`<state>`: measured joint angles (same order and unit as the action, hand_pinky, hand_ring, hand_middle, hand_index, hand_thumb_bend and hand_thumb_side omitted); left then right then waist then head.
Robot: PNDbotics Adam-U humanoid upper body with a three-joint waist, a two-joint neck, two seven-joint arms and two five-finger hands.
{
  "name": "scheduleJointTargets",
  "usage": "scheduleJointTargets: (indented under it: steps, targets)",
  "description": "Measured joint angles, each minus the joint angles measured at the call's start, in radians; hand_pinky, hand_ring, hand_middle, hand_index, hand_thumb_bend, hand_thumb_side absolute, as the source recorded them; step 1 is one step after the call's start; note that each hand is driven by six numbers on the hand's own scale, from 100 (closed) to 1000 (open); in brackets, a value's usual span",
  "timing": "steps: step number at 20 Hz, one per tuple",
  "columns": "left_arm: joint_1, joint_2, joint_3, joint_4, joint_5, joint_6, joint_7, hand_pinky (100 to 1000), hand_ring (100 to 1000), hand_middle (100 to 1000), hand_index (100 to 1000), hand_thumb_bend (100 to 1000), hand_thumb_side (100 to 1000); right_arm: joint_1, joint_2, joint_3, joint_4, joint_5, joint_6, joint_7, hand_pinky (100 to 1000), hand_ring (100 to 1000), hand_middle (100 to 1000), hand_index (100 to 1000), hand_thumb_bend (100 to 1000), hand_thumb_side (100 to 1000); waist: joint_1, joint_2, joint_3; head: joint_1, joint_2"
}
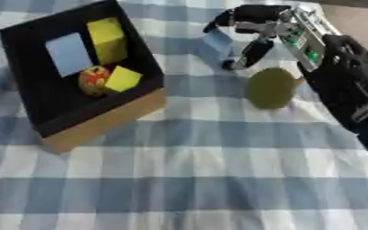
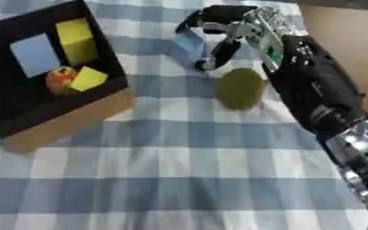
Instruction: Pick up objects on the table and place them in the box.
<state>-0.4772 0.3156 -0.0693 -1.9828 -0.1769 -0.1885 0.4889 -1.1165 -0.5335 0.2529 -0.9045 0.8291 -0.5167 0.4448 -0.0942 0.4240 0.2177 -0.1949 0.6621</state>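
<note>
Left eye view shows our right hand (image 1: 254,31) with fingers curled around a pale blue piece (image 1: 218,42), well apart from the box (image 1: 101,121). We judge it light, thick and stiff, best held by its opposite sides.

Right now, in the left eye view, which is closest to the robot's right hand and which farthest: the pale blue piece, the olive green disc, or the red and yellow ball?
Measured from the right hand:
1. Pale blue piece, between the curled fingers at the top.
2. Olive green disc, on the cloth just below the hand.
3. Red and yellow ball, far left, inside the box.
</note>
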Motion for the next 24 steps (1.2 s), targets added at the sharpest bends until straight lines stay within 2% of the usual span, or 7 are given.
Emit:
scheduleJointTargets:
  steps: [2, 4, 9, 18, 19, 20, 24]
  targets:
    - [0.0, 0.0, 0.0, 0.0, 0.0, 0.001, -0.001, 747, 880, 778, 799, 457, 681, 0.0, 0.002, 0.0, 0.003, -0.004, 0.009, -0.016, 866, 870, 497, 704, 100, 123, 0.0, 0.0, 0.0, 0.0, 0.0]
    - [0.0, 0.0, 0.0, 0.0, 0.0, 0.001, -0.001, 747, 880, 778, 799, 457, 681, 0.007, 0.001, 0.0, 0.001, -0.013, 0.012, -0.032, 861, 857, 486, 691, 100, 125, 0.0, 0.001, 0.0, 0.0, 0.0]
    - [0.0, 0.0, 0.0, 0.0, 0.0, 0.002, -0.002, 747, 880, 777, 799, 458, 679, 0.031, -0.023, 0.015, -0.04, -0.055, 0.011, -0.024, 858, 851, 491, 691, 100, 138, 0.0, 0.001, -0.006, 0.0, 0.005]
    - [0.003, 0.0, 0.0, 0.0, 0.0, 0.004, -0.004, 748, 878, 774, 799, 459, 676, 0.018, -0.045, 0.019, -0.109, -0.102, 0.036, 0.011, 849, 830, 470, 671, 100, 131, 0.0, 0.0, -0.021, 0.0, 0.015]
    - [0.003, 0.001, 0.0, 0.0, 0.0, 0.004, -0.004, 748, 877, 774, 799, 460, 675, 0.015, -0.048, 0.018, -0.117, -0.107, 0.04, 0.01, 849, 828, 468, 670, 100, 191, 0.0, -0.001, -0.021, 0.0, 0.015]
    - [0.004, 0.001, 0.0, 0.0, 0.0, 0.004, -0.004, 748, 877, 774, 799, 461, 675, 0.012, -0.049, 0.018, -0.126, -0.114, 0.045, 0.009, 848, 825, 464, 669, 100, 115, 0.0, -0.001, -0.022, 0.0, 0.015]
    - [0.006, 0.001, 0.0, 0.0, 0.0, 0.004, -0.004, 749, 876, 774, 798, 461, 674, -0.003, -0.051, 0.009, -0.183, -0.152, 0.073, -0.002, 843, 812, 453, 664, 100, 100, 0.0, -0.008, -0.026, -0.001, 0.023]
